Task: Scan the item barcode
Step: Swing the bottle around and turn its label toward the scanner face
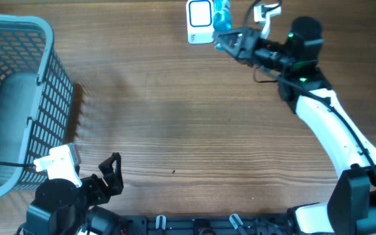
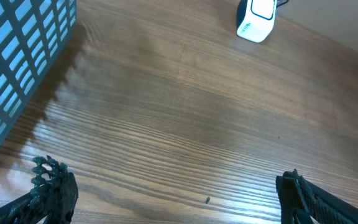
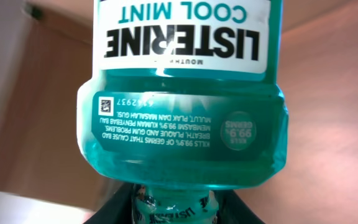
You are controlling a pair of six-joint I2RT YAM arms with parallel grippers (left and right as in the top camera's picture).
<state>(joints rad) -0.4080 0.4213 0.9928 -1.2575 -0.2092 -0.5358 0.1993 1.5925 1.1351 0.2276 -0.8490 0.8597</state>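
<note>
Your right arm reaches from the 5 o'clock corner of the table [image 1: 175,117] up to about 1 o'clock. There the right gripper [image 1: 227,38] is clamped on the bottle [image 1: 222,13], which is held up in the air, clear of the white scanner [image 1: 200,21]. Your left arm is folded at 7 o'clock beside the blue basket [image 1: 18,39], with the left gripper [image 1: 113,175] spread wide open over the wood.

Overhead gives you only a sliver of the bottle. The right wrist view is filled by it: the label reads upside down, a small square code sits on the shoulder, and the neck is pinched at the 6 o'clock edge. The left wrist view catches the scanner at 1 o'clock.
</note>
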